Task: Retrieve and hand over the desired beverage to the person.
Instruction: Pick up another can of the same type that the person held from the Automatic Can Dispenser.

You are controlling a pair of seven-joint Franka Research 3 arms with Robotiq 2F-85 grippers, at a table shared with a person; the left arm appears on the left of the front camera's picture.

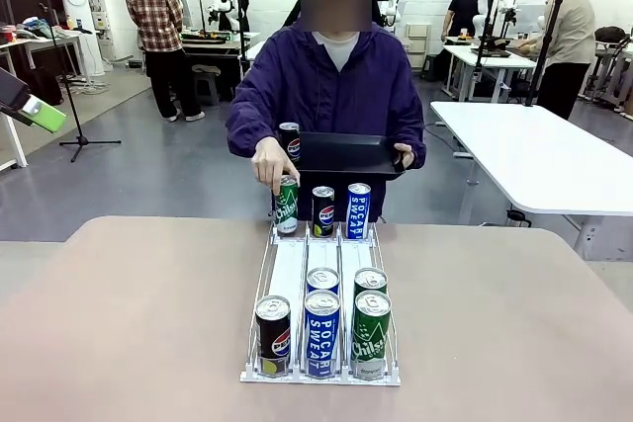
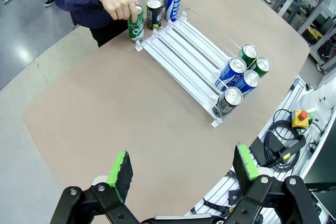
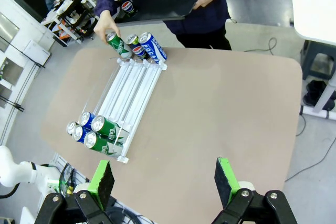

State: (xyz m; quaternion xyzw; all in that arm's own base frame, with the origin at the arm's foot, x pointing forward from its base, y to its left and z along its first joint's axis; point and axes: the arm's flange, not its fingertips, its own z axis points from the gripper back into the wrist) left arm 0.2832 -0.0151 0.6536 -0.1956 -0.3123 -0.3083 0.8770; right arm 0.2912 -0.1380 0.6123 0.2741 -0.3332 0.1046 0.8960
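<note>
The table (image 1: 129,323) was seen spread across the near ground, and the person (image 1: 326,86) was placed at its far edge, just behind the far end of the rack (image 1: 289,274). The left claw (image 2: 184,169) was held wide open above the bare tabletop, with nothing gripped or touched between its green pads. The right claw (image 3: 164,181) was likewise spread wide and empty, well apart from the rack. One rack of three lanes was laid lengthwise on the middle of the table. One black tray (image 1: 346,153) was held at the person's waist by one hand (image 1: 404,155), while the other hand (image 1: 269,165) was closed over the top of a green can (image 1: 287,207) at the far end of the rack's left lane. Nine cans were counted: three green, three blue and three black. Three were stood at the far end, one of each colour. Five were gathered at the near end: two green, two blue and one black. One black can (image 1: 289,140) was stood on the tray.
</note>
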